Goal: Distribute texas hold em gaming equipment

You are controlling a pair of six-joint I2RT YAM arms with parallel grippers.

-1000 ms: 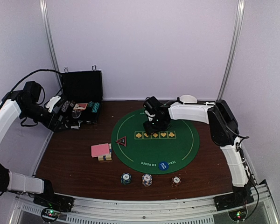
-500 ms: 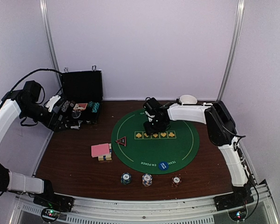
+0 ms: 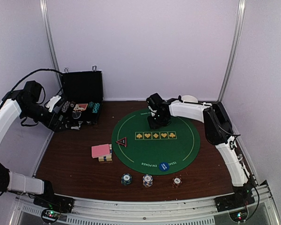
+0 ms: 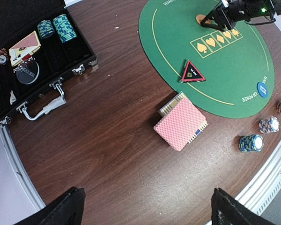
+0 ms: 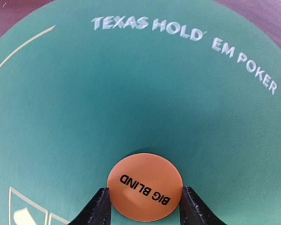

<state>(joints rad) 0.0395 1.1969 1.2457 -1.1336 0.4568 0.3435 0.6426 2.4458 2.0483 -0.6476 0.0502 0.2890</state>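
Note:
My right gripper [image 5: 144, 202] is shut on the orange "BIG BLIND" disc [image 5: 144, 186], with a finger on each side, low over the far part of the green mat [image 5: 131, 93]. In the top view that gripper [image 3: 157, 121] sits above the row of suit marks. The black-and-red triangular marker [image 3: 121, 141] lies on the mat's left edge. The blue disc [image 3: 164, 166] lies at the mat's near edge. Pink-backed cards [image 3: 101, 151] lie left of the mat. Three chip stacks [image 3: 147, 180] stand in a row near the front. My left gripper [image 4: 147, 201] is open and empty, high over bare wood.
An open black case [image 3: 82, 98] with chips and cards inside stands at the back left, next to my left gripper [image 3: 68, 119]. A white bowl sits at the back right behind the right arm. The table's front rail runs just past the chip stacks.
My right gripper has moved a little toward the far edge of the mat with the orange disc. The left arm has not moved.

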